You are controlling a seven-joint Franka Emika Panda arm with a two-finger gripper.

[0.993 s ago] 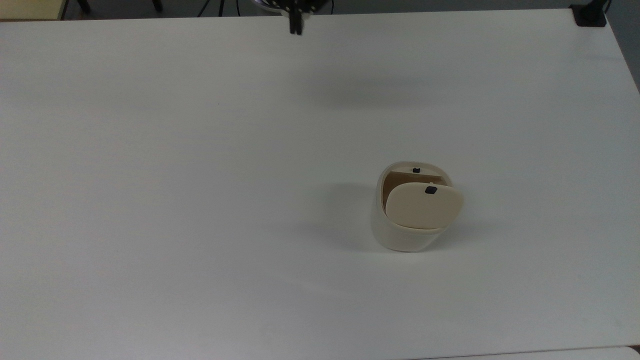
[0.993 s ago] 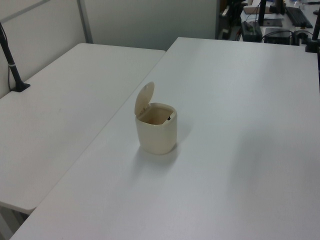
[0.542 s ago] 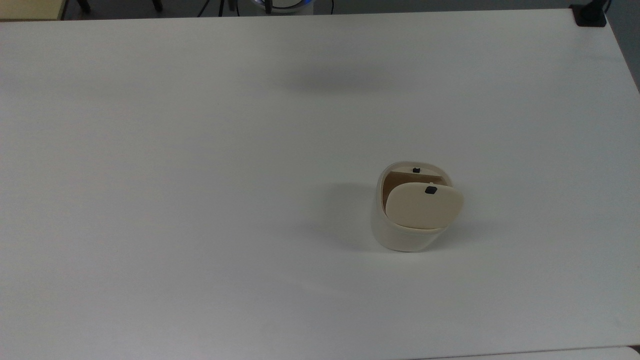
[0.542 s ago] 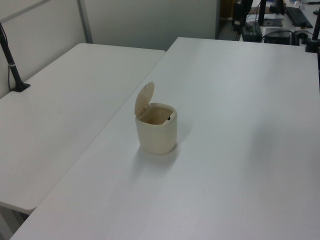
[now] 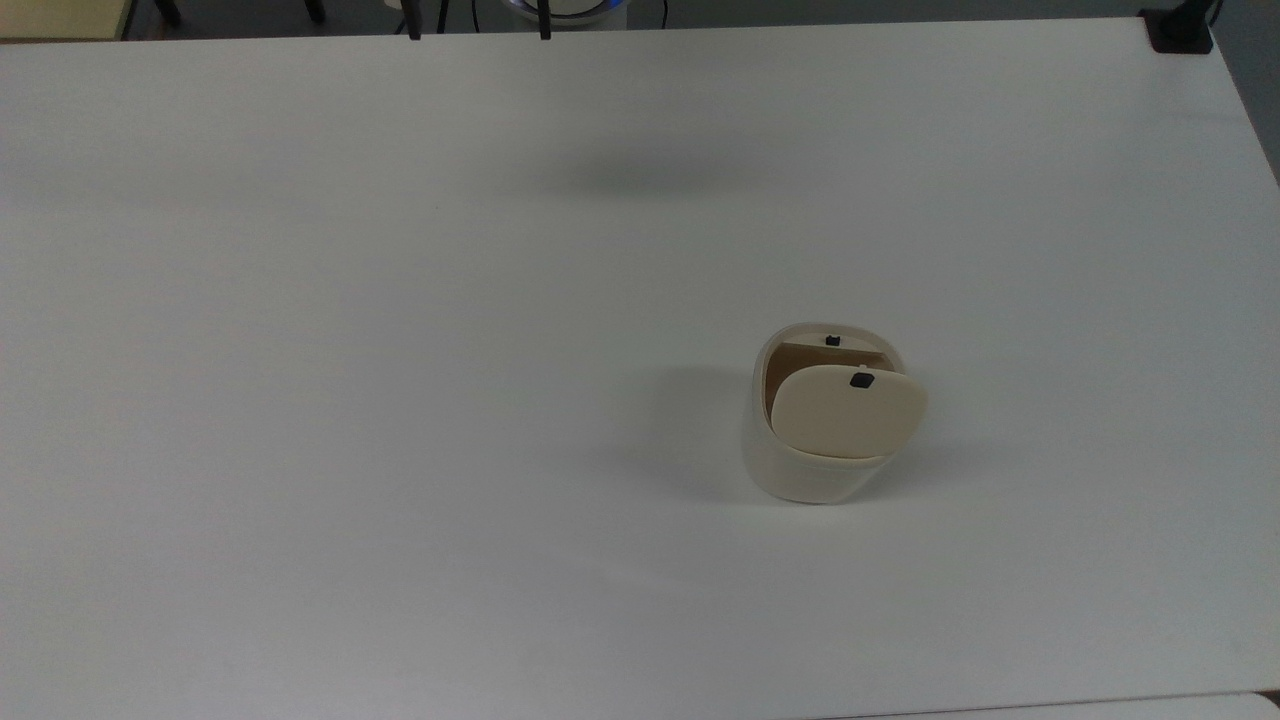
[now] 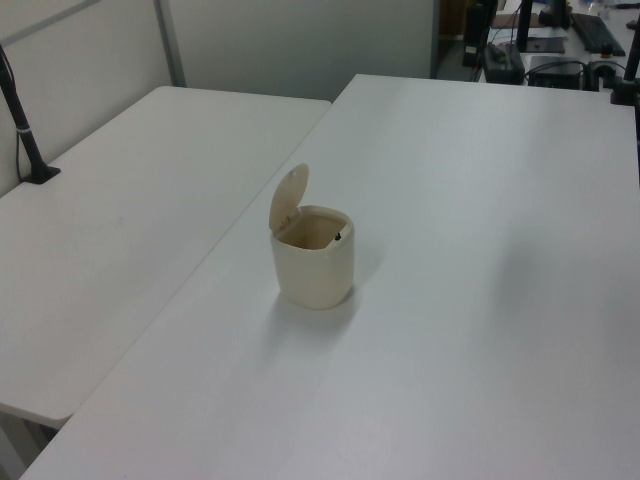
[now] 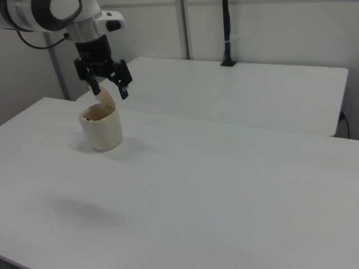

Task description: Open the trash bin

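The cream-white trash bin (image 5: 810,470) stands on the white table (image 5: 400,400), right of centre in the top view. Its beige lid (image 5: 848,412) is tilted up on its hinge, and the brown inside shows. A small black button (image 5: 861,380) sits near the lid's edge. In the left view the bin (image 6: 313,270) has its lid (image 6: 289,197) raised at the back. In the right view my gripper (image 7: 110,91) hangs open in the air with nothing between its fingers. It overlaps the lid (image 7: 106,100) just above the bin (image 7: 102,131); I cannot tell whether it touches.
A second white table (image 6: 120,250) adjoins on the left view's left, with a black clamped pole (image 6: 25,130) on it. Another black clamp (image 5: 1180,30) sits at the top view's upper right corner. Office equipment (image 6: 560,40) stands beyond the far edge.
The gripper's tip at the top view's upper edge has moved out of that spot, and its shadow on the table has drifted left. The bin and its raised lid have not moved.
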